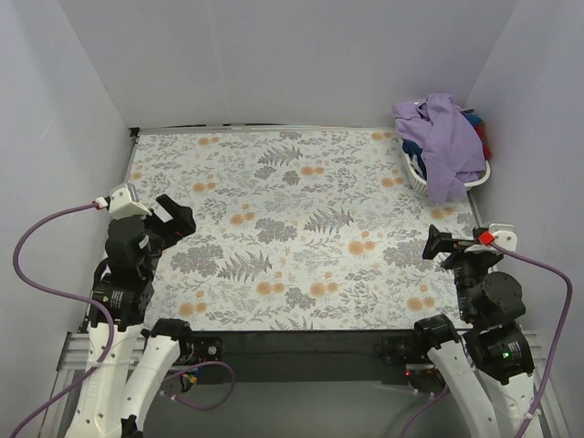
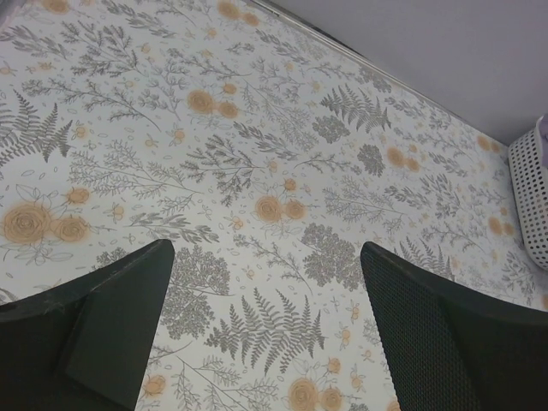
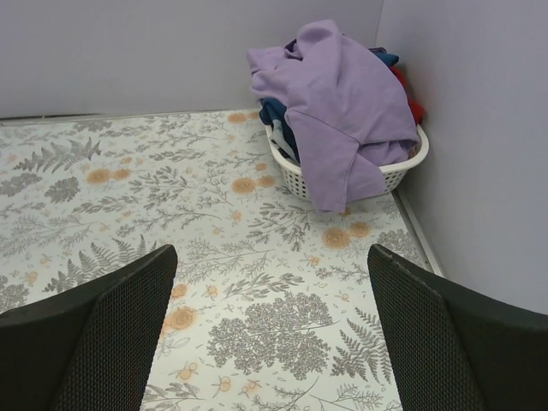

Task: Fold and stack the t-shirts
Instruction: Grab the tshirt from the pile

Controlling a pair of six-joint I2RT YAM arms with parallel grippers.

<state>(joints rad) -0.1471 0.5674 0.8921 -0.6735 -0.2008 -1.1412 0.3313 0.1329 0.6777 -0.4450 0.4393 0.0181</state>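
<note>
T-shirts [image 1: 444, 137] fill the basket [image 1: 415, 173], far from left claw [image 1: 175, 215] and right claw [image 1: 436, 245], both spread.

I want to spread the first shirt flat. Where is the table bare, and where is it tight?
The floral table is bare between the left gripper and the right gripper and back to the rear wall. Only the far right corner is crowded: the white basket sits there, lavender t-shirt draped over its rim, blue t-shirt and red t-shirt beneath.
</note>
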